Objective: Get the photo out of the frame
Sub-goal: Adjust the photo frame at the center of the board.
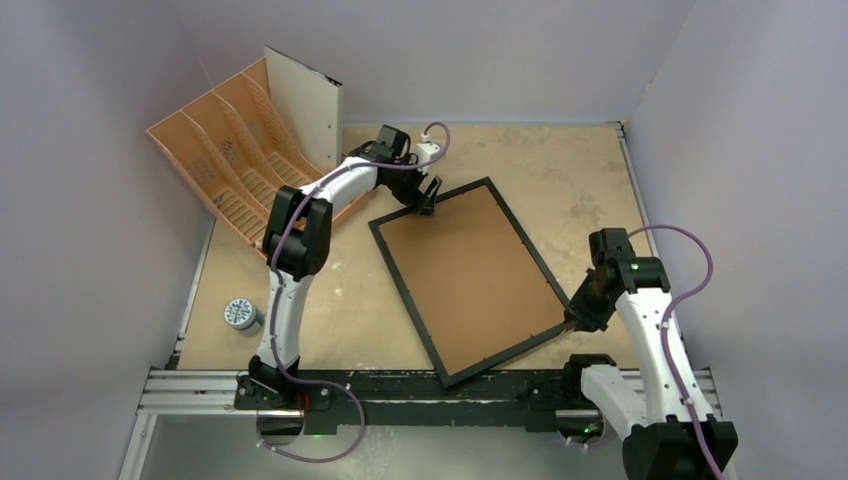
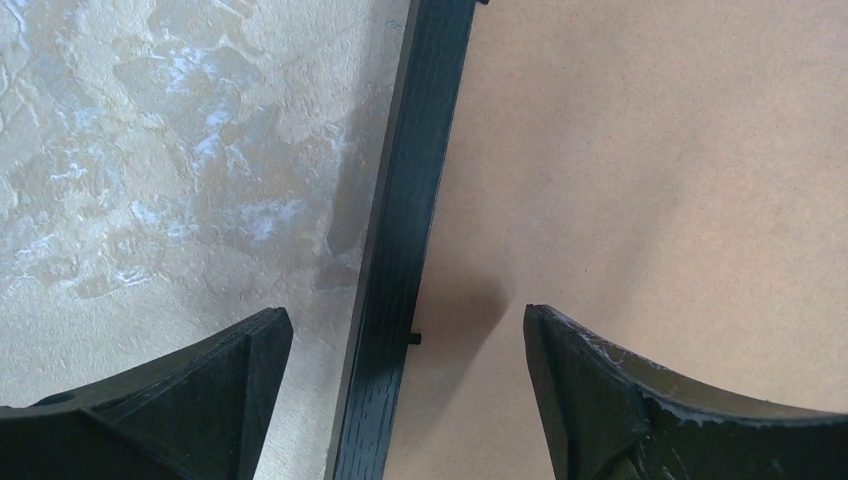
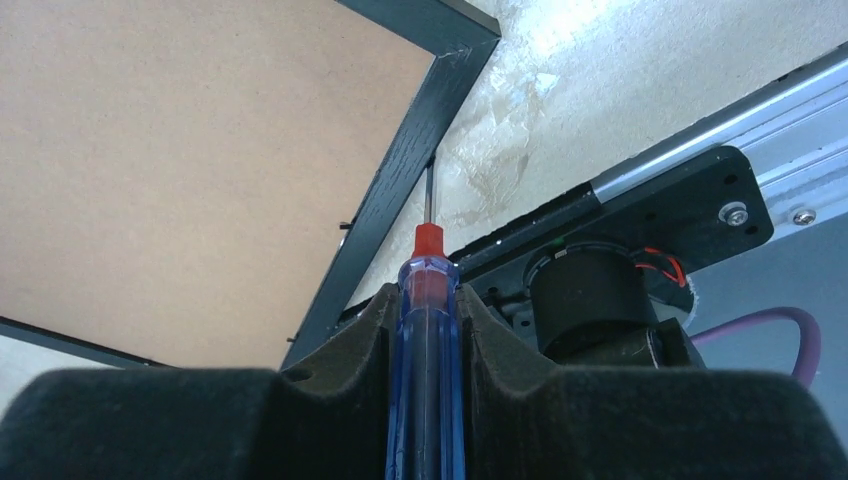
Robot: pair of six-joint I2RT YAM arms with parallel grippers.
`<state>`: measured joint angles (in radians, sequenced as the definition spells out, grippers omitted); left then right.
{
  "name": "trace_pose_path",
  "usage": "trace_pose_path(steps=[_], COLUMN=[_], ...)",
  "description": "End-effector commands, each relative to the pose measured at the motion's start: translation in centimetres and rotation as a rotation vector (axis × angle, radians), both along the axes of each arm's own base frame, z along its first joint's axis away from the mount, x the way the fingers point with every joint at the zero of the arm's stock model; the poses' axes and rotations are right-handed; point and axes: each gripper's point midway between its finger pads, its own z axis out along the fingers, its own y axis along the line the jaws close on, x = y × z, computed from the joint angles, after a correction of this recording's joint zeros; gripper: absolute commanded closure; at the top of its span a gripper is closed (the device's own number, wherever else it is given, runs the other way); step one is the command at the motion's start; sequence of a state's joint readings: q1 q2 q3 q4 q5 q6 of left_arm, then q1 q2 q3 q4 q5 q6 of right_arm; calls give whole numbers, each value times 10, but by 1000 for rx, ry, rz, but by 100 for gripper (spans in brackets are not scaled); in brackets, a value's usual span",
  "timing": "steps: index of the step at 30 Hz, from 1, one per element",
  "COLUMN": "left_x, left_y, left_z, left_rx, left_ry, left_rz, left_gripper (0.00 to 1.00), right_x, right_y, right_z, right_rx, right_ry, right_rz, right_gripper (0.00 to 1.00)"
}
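The black frame (image 1: 548, 275) lies face down on the table, its brown backing board (image 1: 470, 275) up. The photo is hidden. My left gripper (image 1: 428, 197) is open at the frame's far short edge; in the left wrist view its fingers (image 2: 600, 385) straddle the frame's black edge (image 2: 405, 230), beside a small black tab (image 2: 415, 338). My right gripper (image 1: 588, 310) is shut on a blue screwdriver (image 3: 428, 370) with a red collar. Its metal tip (image 3: 430, 190) touches the frame's edge (image 3: 395, 205) near the right corner.
An orange plastic file organiser (image 1: 230, 150) stands at the back left, with a white sheet (image 1: 305, 105) leaning in it. A small round tub lies at the left near the edge. The metal rail (image 1: 200, 385) runs along the table's front.
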<state>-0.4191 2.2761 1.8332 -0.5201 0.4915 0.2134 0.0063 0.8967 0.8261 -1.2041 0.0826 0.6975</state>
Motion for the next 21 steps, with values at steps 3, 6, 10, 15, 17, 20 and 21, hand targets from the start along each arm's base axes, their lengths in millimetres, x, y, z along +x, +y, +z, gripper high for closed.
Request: trace_pose_path(steps=[3, 6, 10, 15, 17, 20, 21], left_x=[-9, -19, -34, -51, -59, -70, -74], left_y=[2, 4, 10, 16, 16, 18, 19], left_z=[-4, -6, -11, -8, -4, 1, 2], left_rx=[-17, -16, -18, -25, -46, -69, -75], left_ry=[17, 41, 77, 113, 133, 152, 162], left_rz=[-47, -50, -23, 5, 13, 42, 53], left_gripper=[11, 12, 14, 16, 16, 17, 17], right_x=[22, 33, 53, 78, 89, 108, 115], right_y=[5, 10, 9, 8, 3, 0, 1], right_z=[0, 1, 6, 11, 15, 21, 21], right_rx=[23, 56, 51, 45, 17, -4, 3], right_ry=[-82, -123, -188, -256, -275, -303, -316], right_rz=[-17, -48, -55, -35, -24, 2, 16], right_gripper=[100, 100, 100, 100, 100, 100, 100])
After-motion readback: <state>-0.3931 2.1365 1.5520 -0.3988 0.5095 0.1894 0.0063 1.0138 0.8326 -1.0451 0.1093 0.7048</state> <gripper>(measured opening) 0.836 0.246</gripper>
